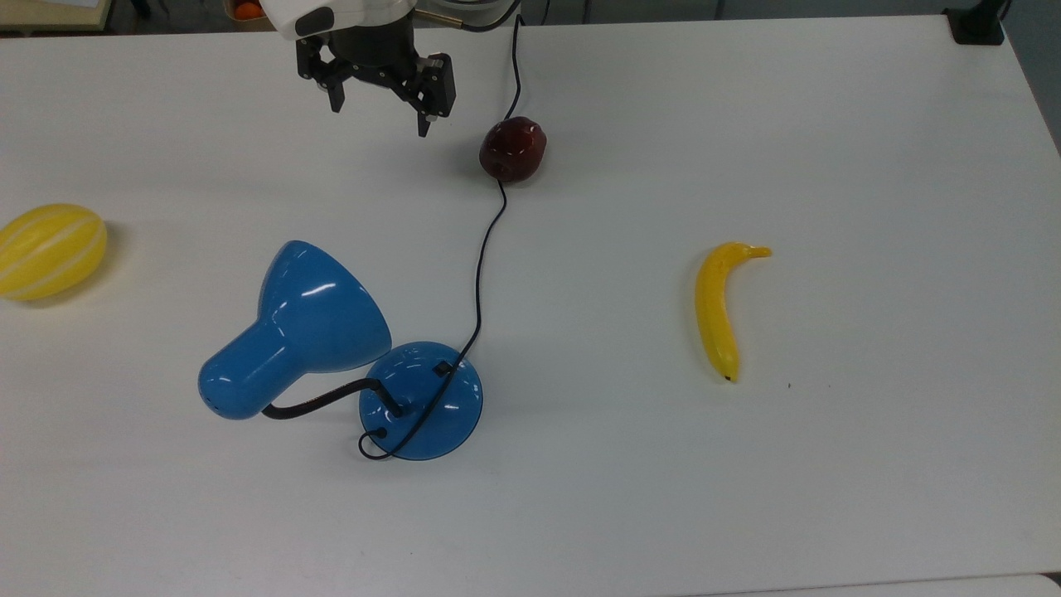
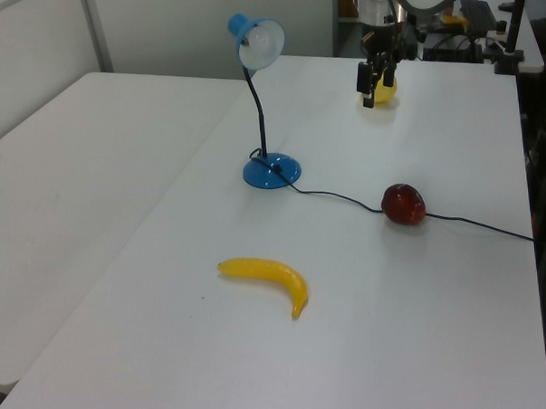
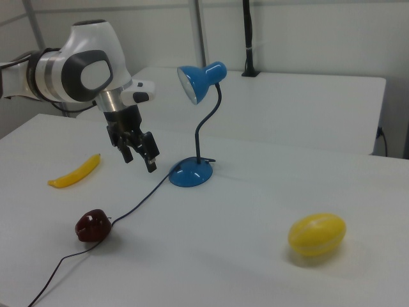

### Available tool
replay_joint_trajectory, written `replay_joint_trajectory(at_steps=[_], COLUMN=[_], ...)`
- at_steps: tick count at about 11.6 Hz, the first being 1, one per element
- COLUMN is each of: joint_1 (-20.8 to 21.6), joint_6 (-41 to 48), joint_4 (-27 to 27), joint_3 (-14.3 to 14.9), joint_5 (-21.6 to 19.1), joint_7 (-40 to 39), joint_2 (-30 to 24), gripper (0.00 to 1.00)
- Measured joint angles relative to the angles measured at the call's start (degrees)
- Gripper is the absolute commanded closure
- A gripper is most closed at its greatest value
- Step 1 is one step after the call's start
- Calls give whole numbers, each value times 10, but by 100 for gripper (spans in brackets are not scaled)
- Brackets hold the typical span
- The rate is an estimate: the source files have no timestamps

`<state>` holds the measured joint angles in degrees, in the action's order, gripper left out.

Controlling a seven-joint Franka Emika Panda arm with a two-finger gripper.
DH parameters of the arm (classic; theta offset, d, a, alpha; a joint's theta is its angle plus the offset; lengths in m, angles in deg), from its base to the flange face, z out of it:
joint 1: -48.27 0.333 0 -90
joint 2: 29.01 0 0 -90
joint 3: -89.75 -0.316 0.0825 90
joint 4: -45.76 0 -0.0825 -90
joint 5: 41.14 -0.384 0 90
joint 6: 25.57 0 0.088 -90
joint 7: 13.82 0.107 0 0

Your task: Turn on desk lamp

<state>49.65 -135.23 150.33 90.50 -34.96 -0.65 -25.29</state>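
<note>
Two fingers of my gripper (image 1: 380, 110) are spread apart with nothing between them; I have it hanging above the white table (image 1: 829, 464), well apart from the desk lamp (image 1: 331, 348). I see the lamp standing upright near the table's middle, its cord (image 1: 479, 274) trailing past a dark red apple (image 1: 512, 149). A banana (image 1: 718, 308) and a yellow melon (image 1: 48, 250) lie farther out.

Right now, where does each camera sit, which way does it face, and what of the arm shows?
Top view: overhead, looking down at the lamp; the hand, open, shows at the upper edge.
Left view: raised at the banana end, looking along the table; the hand is far off.
Right view: low at the melon side; arm and hand show.
All share the lamp and apple.
</note>
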Motion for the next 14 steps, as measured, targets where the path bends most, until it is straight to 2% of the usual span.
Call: replay_joint_trajectory(at_steps=[5,9,10,11,13,14], joint_1=[0,0,0,0,0,0], joint_6=[-3,-12,-12,-18,-39,-44], joint_4=[0,0,-1,-2,-3,-4], joint_3=[0,0,0,0,0,0], joint_5=[0,0,0,0,0,0], joint_7=[42,45,45,45,45,45], joint_2=[0,3,3,4,11,14], gripper=[0,0,4,16,65,83])
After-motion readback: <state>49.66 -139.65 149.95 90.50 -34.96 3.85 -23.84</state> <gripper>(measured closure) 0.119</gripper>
